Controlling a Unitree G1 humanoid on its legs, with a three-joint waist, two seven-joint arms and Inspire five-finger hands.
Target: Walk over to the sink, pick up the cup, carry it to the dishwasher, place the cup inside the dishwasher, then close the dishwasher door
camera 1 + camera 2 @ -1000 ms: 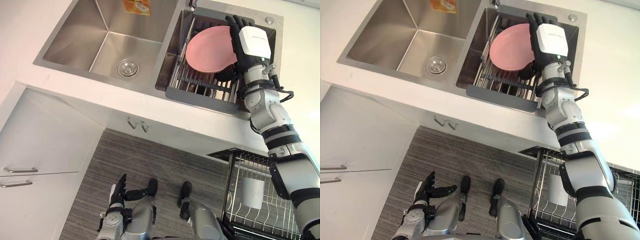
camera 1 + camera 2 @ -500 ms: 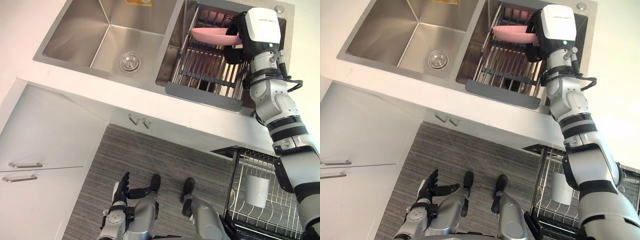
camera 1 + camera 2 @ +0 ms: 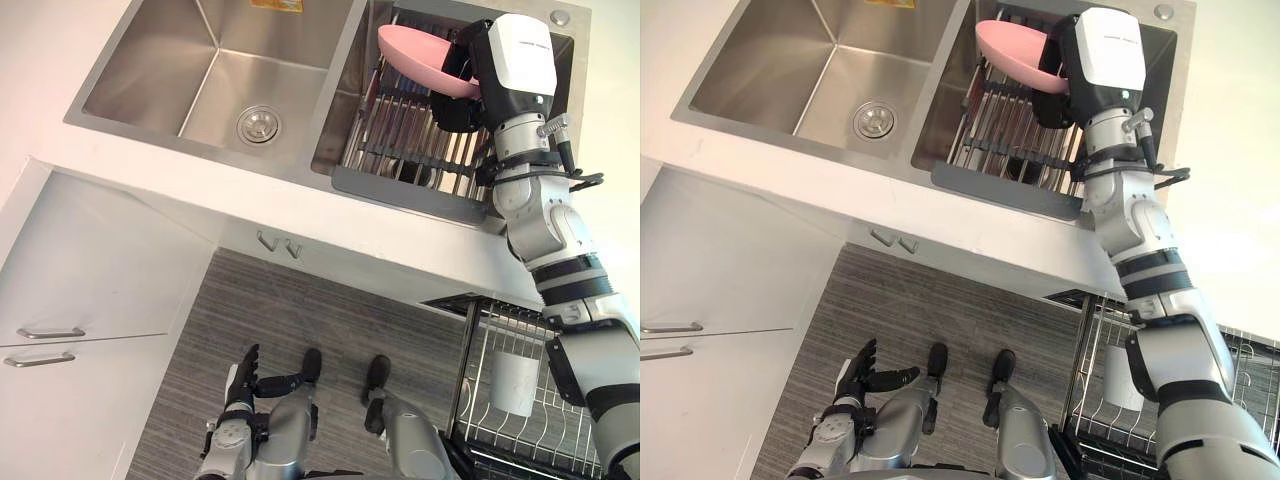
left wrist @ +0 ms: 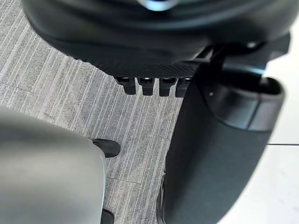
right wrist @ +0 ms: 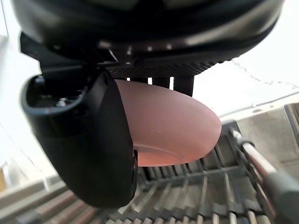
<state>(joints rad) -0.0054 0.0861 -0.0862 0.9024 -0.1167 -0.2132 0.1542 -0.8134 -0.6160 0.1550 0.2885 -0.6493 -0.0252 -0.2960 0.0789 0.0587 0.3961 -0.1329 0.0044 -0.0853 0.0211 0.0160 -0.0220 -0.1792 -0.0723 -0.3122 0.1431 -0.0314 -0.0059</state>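
My right hand (image 3: 470, 78) is over the wire dish rack (image 3: 400, 135) in the sink's right basin, shut on a pink bowl (image 3: 420, 55). The bowl is lifted off the rack and tilted. In the right wrist view the thumb (image 5: 88, 149) presses one face of the pink bowl (image 5: 173, 126) and the fingers curl over the other. A white cup (image 3: 517, 382) stands in the pulled-out dishwasher rack (image 3: 560, 440) at the lower right. My left hand (image 3: 238, 385) hangs low over the floor, open, with straight fingers (image 4: 149, 86).
The left sink basin (image 3: 170, 80) has a round drain (image 3: 258, 125). The white counter (image 3: 300, 215) runs in front of the sink. White cabinet doors (image 3: 80, 290) with metal handles stand at the left. Grey plank floor (image 3: 290, 310) lies between the cabinets and the dishwasher.
My right hand's fingers have curled round the pink bowl. The bowl, which leaned upright in the rack, has been lifted and tipped flatter. The left hand has not moved.
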